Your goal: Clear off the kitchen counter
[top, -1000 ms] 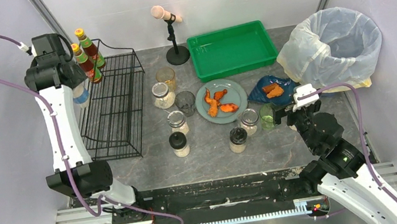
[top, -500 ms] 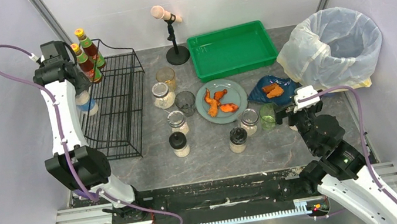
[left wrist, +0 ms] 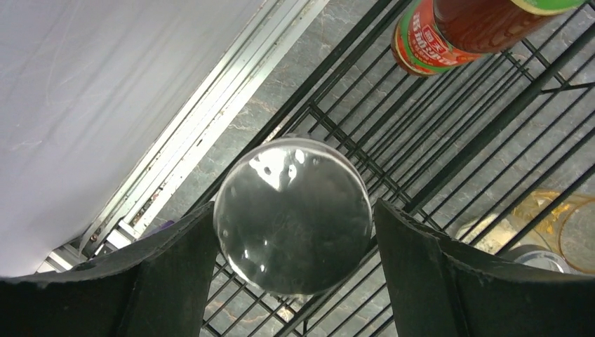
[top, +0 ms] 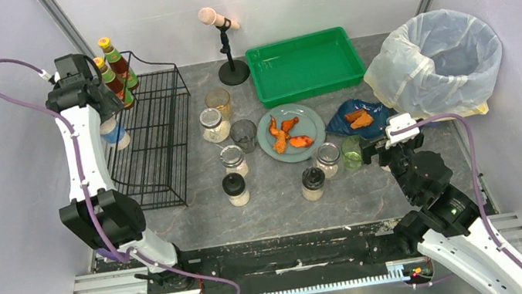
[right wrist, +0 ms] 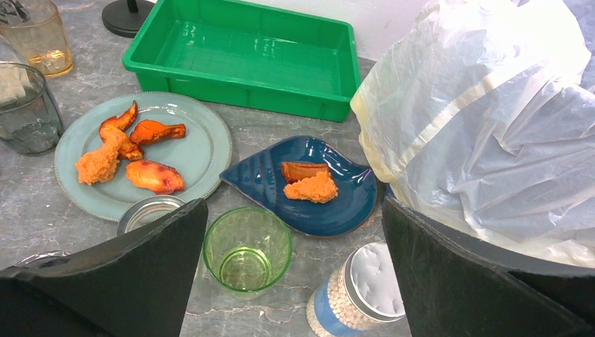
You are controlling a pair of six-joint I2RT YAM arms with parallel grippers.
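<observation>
The kitchen counter [top: 274,200] carries several jars [top: 233,160], glasses, a grey plate of fried pieces [top: 291,133] and a blue dish [top: 357,118]. My left gripper [top: 111,122] hangs over the left side of the black wire rack [top: 152,144]. In the left wrist view it [left wrist: 293,210] stands open round a silver-lidded jar [left wrist: 293,214] resting on the rack wires, with a thin gap at the right finger [left wrist: 414,267]. My right gripper [right wrist: 293,203] is open and holds nothing, above a green glass [right wrist: 247,247] and a blue-labelled jar [right wrist: 358,291].
Two sauce bottles [top: 113,79] stand at the rack's far left corner. A green tray [top: 304,66] and a small stand [top: 233,69] sit at the back. A white bag-lined bin [top: 436,62] fills the back right, close to my right gripper [top: 373,150].
My left arm has brought the jar down onto the rack. Its jaws have then widened off the jar. The right arm has barely moved.
</observation>
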